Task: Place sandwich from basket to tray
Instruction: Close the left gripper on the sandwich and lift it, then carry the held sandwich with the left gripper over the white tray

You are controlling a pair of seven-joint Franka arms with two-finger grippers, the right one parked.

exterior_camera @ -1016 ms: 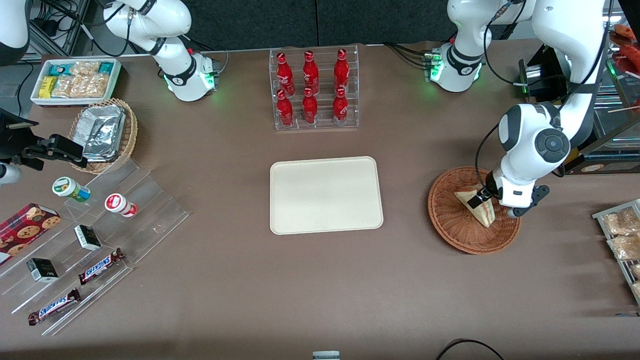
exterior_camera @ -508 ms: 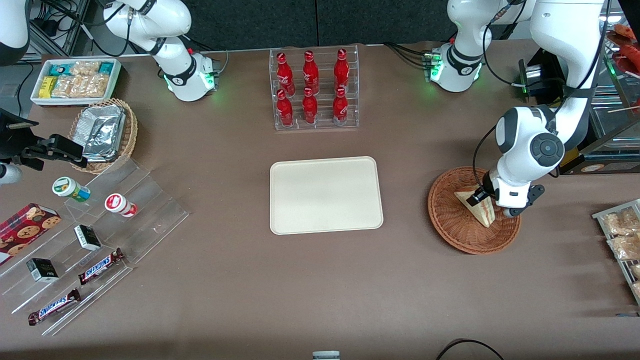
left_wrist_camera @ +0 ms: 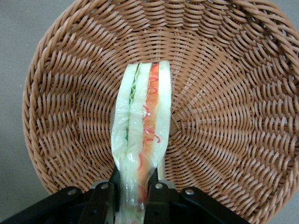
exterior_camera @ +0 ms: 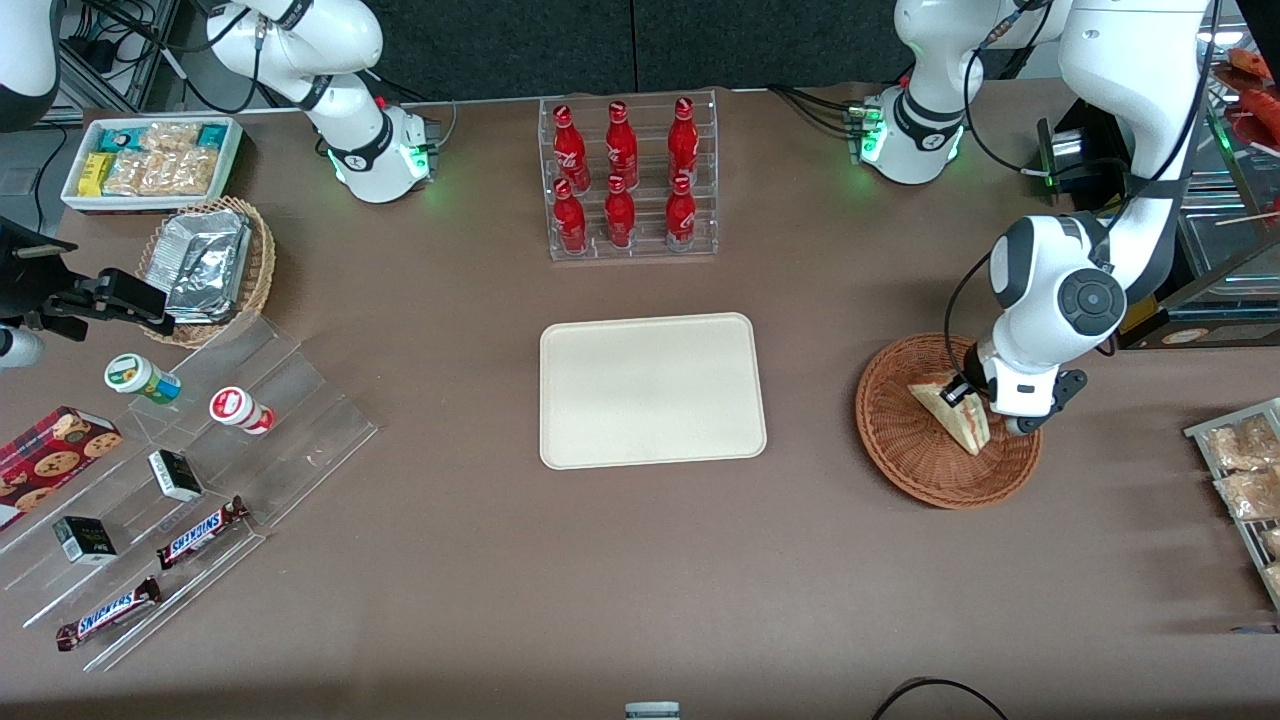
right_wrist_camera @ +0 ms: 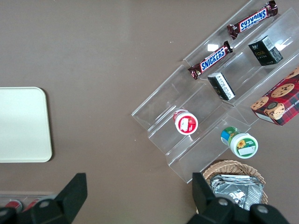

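Note:
The sandwich (exterior_camera: 955,415), a wrapped white wedge with red-orange and green filling stripes (left_wrist_camera: 142,135), rests in the reddish-brown wicker basket (exterior_camera: 900,440) toward the working arm's end of the table. My gripper (exterior_camera: 962,392) reaches down into the basket and is shut on the sandwich's end, one black finger (left_wrist_camera: 105,196) pressed to each side of it. The basket (left_wrist_camera: 224,93) weave shows all round the wedge in the left wrist view. The cream tray (exterior_camera: 652,389) lies flat at the table's middle, also seen in the right wrist view as a tray (right_wrist_camera: 23,124) corner.
A clear rack of red bottles (exterior_camera: 627,180) stands farther from the camera than the tray. A tan basket of foil packs (exterior_camera: 208,265), a white snack bin (exterior_camera: 150,160) and a clear stepped stand with snacks (exterior_camera: 170,490) lie toward the parked arm's end. Packets on a rack (exterior_camera: 1240,480) sit beside the basket.
The left arm's wrist has shifted slightly toward the tray, and the fingers have closed in on the sandwich; the sandwich itself has hardly moved in the basket.

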